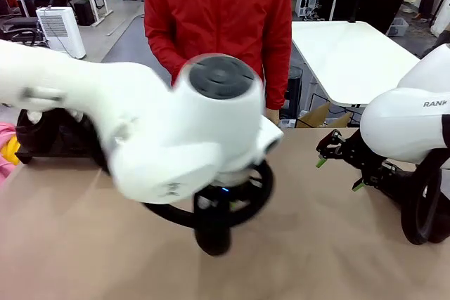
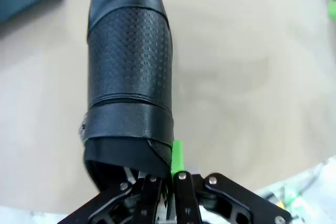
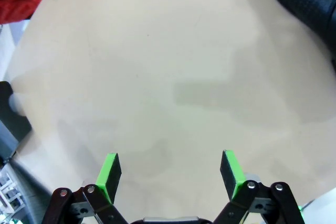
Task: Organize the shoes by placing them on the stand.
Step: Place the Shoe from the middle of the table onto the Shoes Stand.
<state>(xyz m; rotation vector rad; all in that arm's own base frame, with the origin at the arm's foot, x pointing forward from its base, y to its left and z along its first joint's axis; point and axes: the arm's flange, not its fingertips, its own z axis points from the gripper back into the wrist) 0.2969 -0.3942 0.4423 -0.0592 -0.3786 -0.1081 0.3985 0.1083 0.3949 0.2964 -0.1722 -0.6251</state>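
Observation:
A black shoe [image 2: 128,51] with a perforated upper hangs toe-first from my left gripper [image 2: 170,156], which is shut on the rim of its opening. In the front view that shoe [image 1: 212,238] shows below my blurred left wrist, over the middle of the tan table [image 1: 77,244]. At the table's right side my right gripper [image 1: 337,163] is open, and nothing lies between its green pads [image 3: 108,174]. Part of a black shoe [image 3: 307,3] fills the top right corner of the right wrist view. A dark shape [image 1: 49,138] at the far left may be the stand; my left arm hides most of it.
A person in a red jacket [image 1: 218,12] stands at the table's far side. Black cable loops hang by my left wrist [image 1: 256,191] and right wrist [image 1: 422,209]. Bare tabletop [image 3: 168,77] lies under the right gripper. A white table [image 1: 351,54] stands behind.

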